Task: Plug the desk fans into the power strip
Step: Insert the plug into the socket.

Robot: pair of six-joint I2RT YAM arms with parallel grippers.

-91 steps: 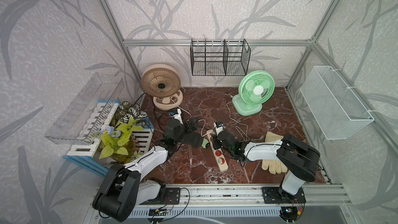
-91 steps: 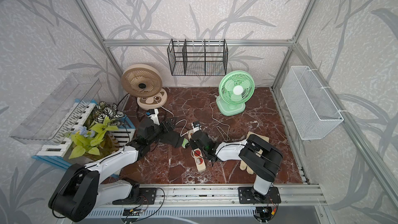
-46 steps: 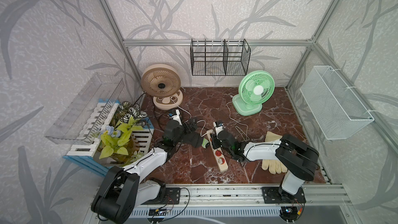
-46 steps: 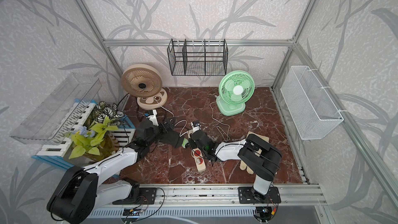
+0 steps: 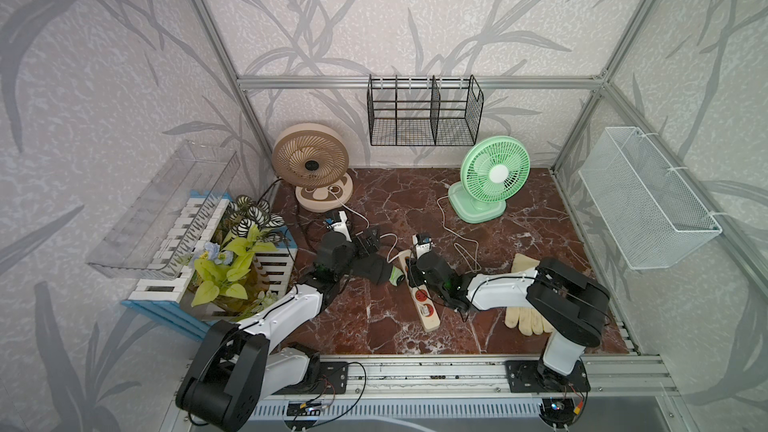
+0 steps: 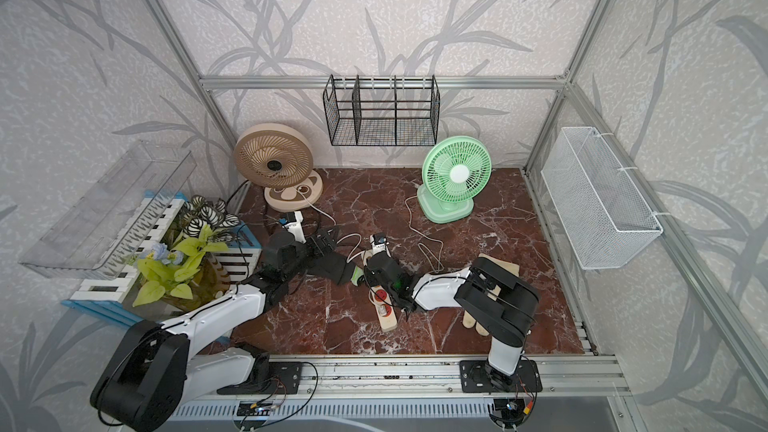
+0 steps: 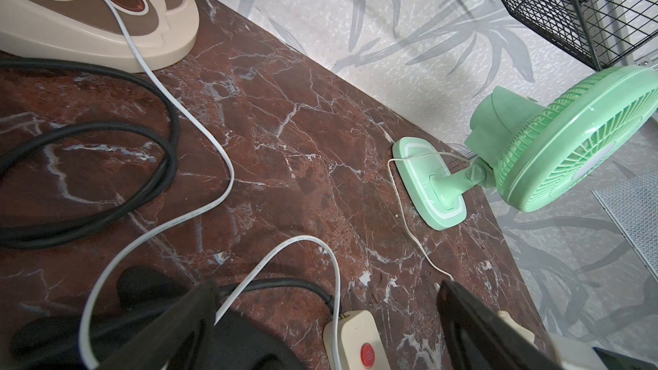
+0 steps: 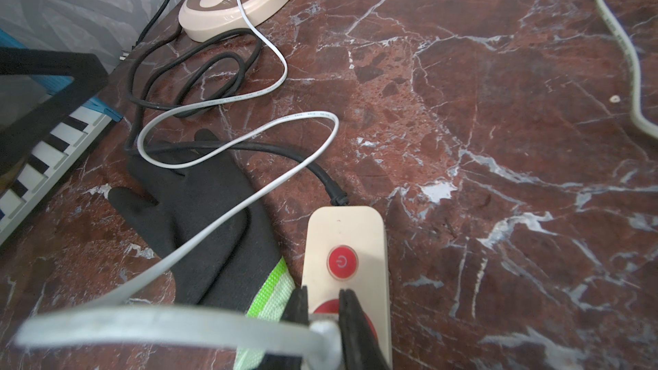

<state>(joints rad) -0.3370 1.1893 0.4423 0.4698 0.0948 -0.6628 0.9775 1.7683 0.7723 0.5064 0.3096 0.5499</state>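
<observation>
In a top view the power strip lay at lower centre of the bench. At the bottom edge of its wrist view, the right end effector was clenched on the white plug over the socket beside the red button; whether the pins were seated could not be told. Left of the strip, the left end effector hung released above the black glove. The white cord ran to the beige fan at upper left; the green fan stood at upper right.

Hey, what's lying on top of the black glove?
The white cord, held at its plug end by the right gripper, crosses the black glove. The glove's cuff is partly hidden behind that gripper.
</observation>
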